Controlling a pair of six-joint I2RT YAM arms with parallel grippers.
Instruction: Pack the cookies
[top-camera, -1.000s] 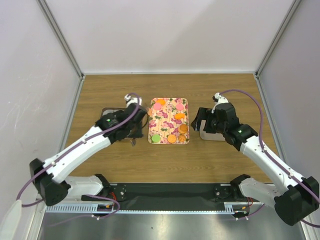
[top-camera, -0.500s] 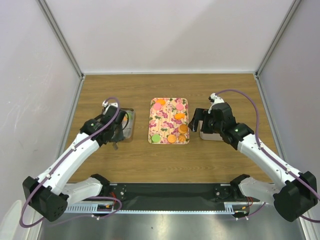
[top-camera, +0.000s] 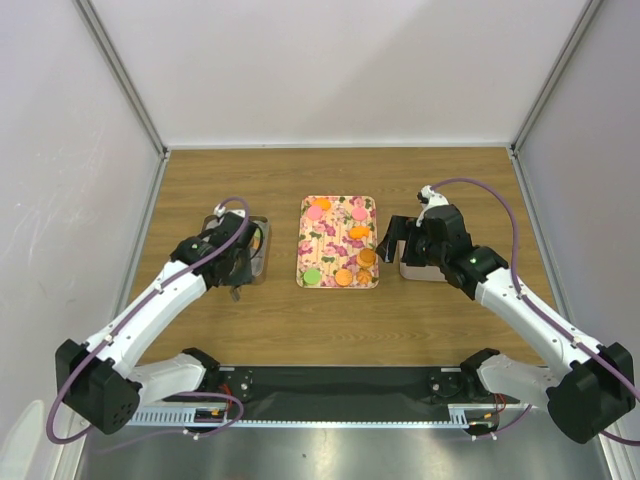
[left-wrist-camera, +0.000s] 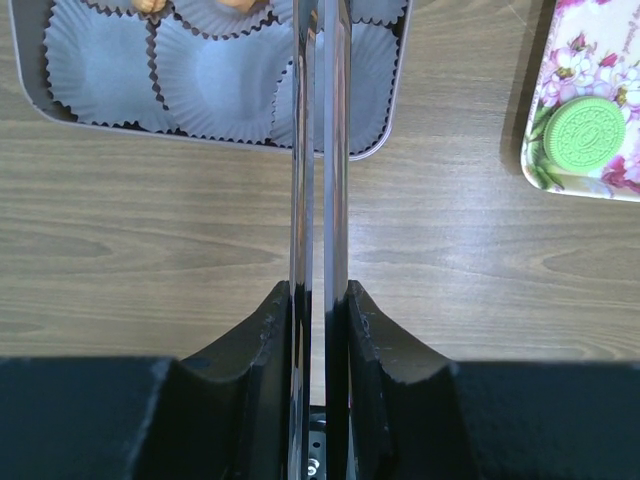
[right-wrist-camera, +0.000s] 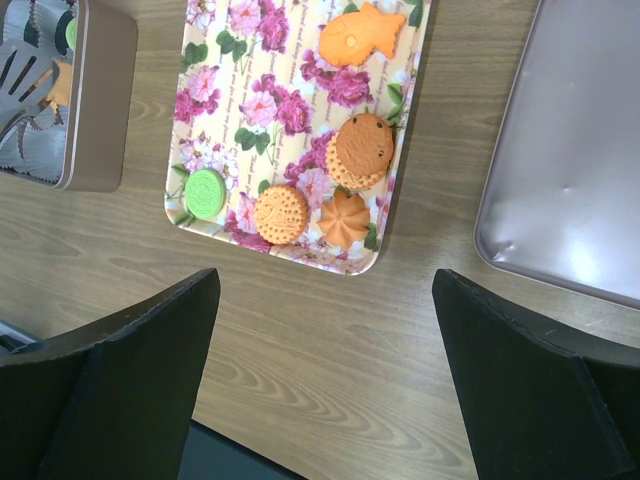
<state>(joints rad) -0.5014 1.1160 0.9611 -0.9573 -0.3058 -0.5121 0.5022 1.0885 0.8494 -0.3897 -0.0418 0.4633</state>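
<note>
Overhead and wrist views of a wooden table (left-wrist-camera: 150, 250) with two robot arms. In the middle lies a floral rectangular tray (right-wrist-camera: 250, 100) holding most of the cookies (right-wrist-camera: 281, 213): a green round one (left-wrist-camera: 588, 135) at its near left corner, a round orange one, a flower-shaped orange one (right-wrist-camera: 345, 218) and a brown stack (right-wrist-camera: 362, 148) along the near right side, an orange fish shape (right-wrist-camera: 360, 37) further back, and pink and orange ones at the far end. Left of the tray stands a grey metal tin (right-wrist-camera: 100, 100) lined with white pleated paper cups (left-wrist-camera: 215, 85); orange and green cookies show inside its far part. The left gripper (left-wrist-camera: 320, 300) is closed narrowly on a pair of metal tongs (left-wrist-camera: 337, 150), whose two blades run almost together and reach over the tin's near edge; whether anything sits between their tips cannot be told. The right gripper (right-wrist-camera: 330, 400) has its fingers spread wide and grips nothing; it hangs above bare table just beside the tray's near right corner, with the tin's lid (right-wrist-camera: 580, 170) lying flat to its right.
</note>
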